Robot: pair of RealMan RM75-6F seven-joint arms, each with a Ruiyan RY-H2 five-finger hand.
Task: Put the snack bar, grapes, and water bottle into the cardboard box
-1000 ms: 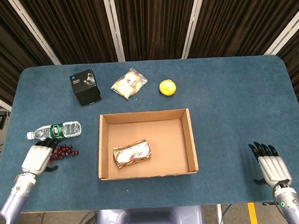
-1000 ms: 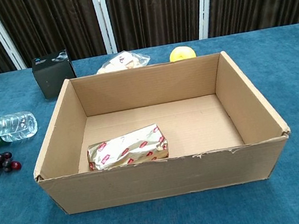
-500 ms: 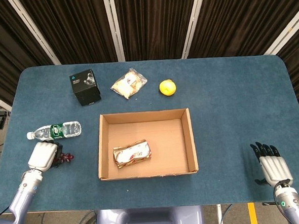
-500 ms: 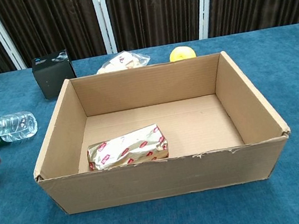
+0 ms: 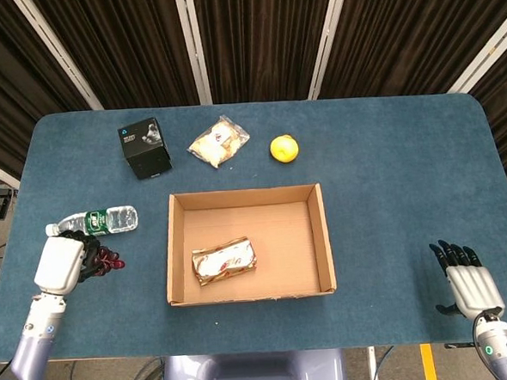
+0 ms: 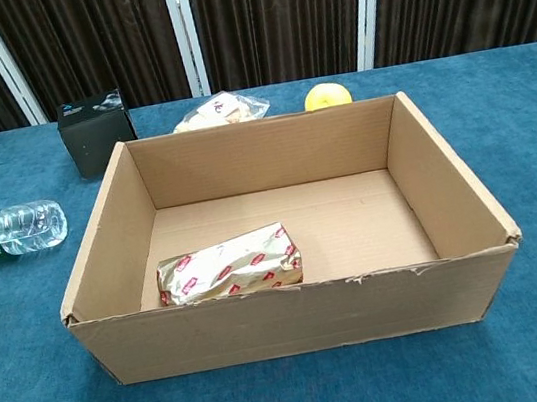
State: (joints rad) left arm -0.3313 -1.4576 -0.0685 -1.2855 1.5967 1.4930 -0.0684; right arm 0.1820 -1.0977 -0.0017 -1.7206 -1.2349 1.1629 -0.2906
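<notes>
While left hand (image 5: 62, 264) holds grapes (image 5: 105, 261), box (image 5: 325, 237) rim near

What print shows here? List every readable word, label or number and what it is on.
No text can be read in either view.
Snack bar: red marks on the wrapper, blurred.
Bottle: green label, print too small.
Black box: a blue spot and a pale picture, no legible words.
Clear bag: nothing legible.

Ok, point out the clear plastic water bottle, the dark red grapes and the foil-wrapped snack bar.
clear plastic water bottle (image 5: 94, 222), head view, on its green label.
dark red grapes (image 5: 110, 261), head view, on the berries showing beside the left hand.
foil-wrapped snack bar (image 6: 229, 266), chest view, on the wrapper's top face.
</notes>
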